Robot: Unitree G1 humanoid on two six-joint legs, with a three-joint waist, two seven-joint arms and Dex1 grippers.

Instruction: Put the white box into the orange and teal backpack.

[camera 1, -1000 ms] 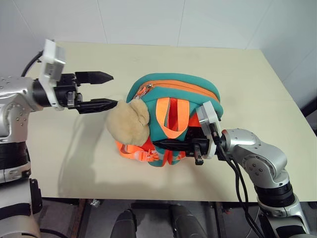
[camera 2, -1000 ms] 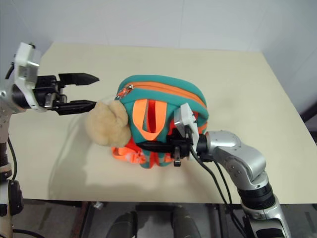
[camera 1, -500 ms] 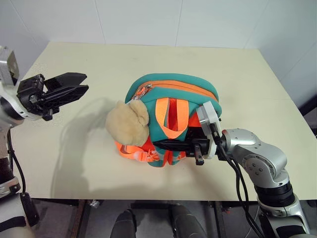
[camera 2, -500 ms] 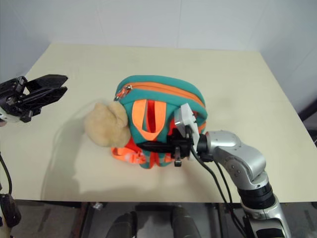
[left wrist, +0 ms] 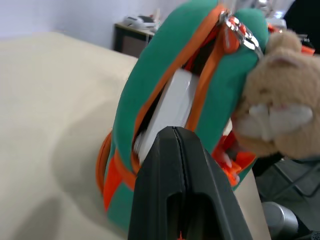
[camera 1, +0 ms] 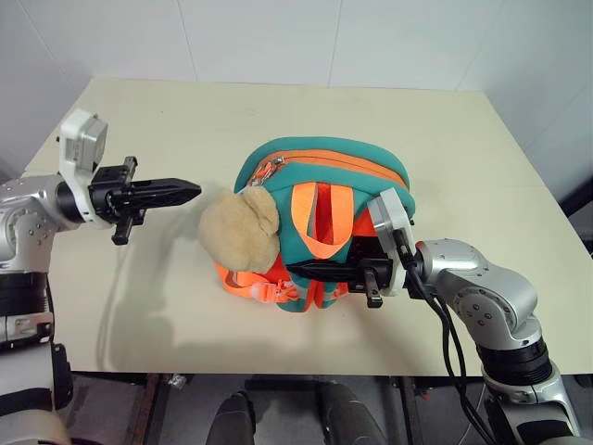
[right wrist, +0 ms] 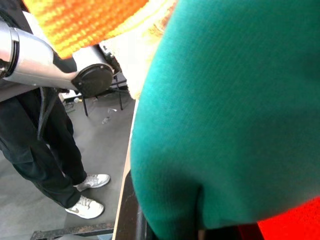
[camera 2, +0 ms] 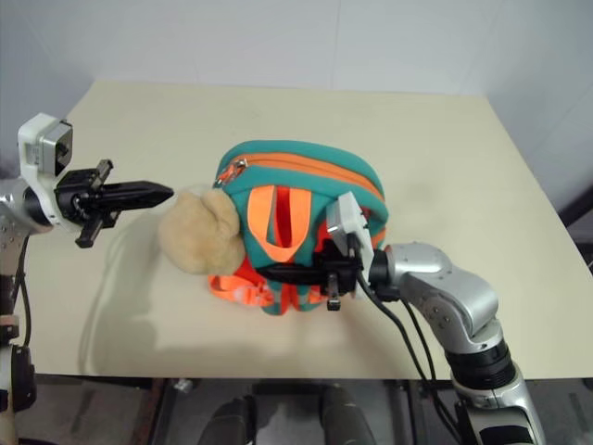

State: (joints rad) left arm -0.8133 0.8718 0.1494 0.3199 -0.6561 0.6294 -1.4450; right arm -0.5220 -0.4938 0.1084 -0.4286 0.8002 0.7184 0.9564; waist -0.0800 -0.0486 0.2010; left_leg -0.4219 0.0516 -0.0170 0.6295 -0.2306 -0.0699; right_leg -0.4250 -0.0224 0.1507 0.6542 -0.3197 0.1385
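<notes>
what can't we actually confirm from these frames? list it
- White box: a white edge shows through the zipper gap in the left wrist view; the orange and teal backpack hides the rest, so how deep it sits is unclear.
- Box lettering: hidden by the fabric.
- Right gripper: its fingertips show over the backpack's front in the head views, but teal fabric blocks the right wrist view; exactly what it pinches is unclear.
- Person: cut off by the frame edge.
</notes>
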